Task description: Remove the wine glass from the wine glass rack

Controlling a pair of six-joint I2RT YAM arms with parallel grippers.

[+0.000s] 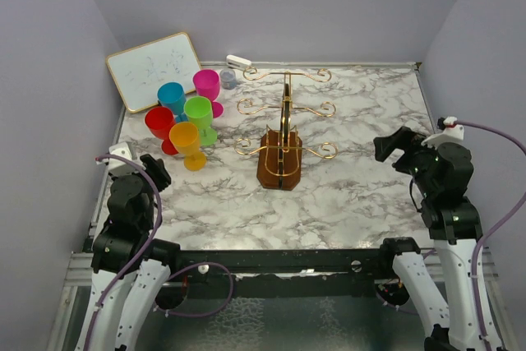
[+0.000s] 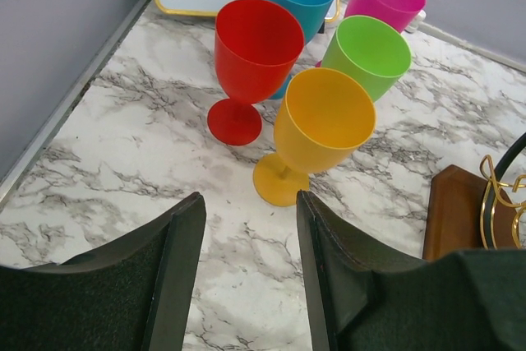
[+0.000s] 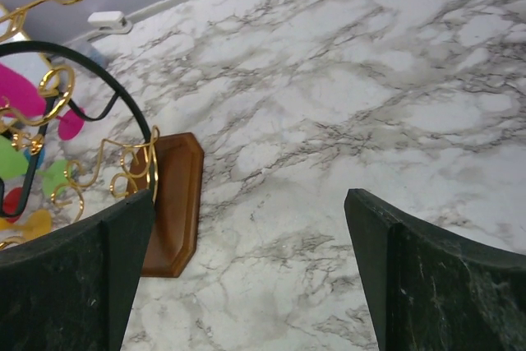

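The wine glass rack (image 1: pixel 283 125) stands mid-table, gold scroll arms on a brown wooden base (image 1: pixel 279 166); nothing hangs on it. Several plastic wine glasses stand upright on the table to its left: red (image 1: pixel 159 125), orange (image 1: pixel 186 137), green (image 1: pixel 199 111), blue (image 1: pixel 172 96), magenta (image 1: pixel 206 84). My left gripper (image 1: pixel 156 172) is open and empty, near-left, facing the orange glass (image 2: pixel 323 125) and red glass (image 2: pixel 259 51). My right gripper (image 1: pixel 393 144) is open and empty, right of the rack. The rack base shows in the right wrist view (image 3: pixel 174 203).
A small whiteboard (image 1: pixel 154 70) leans at the back left. A white clip (image 1: pixel 239 62) and a small grey cup (image 1: pixel 228 79) lie at the back edge behind the rack. Purple walls close in the marble table (image 1: pixel 353 195) on three sides.
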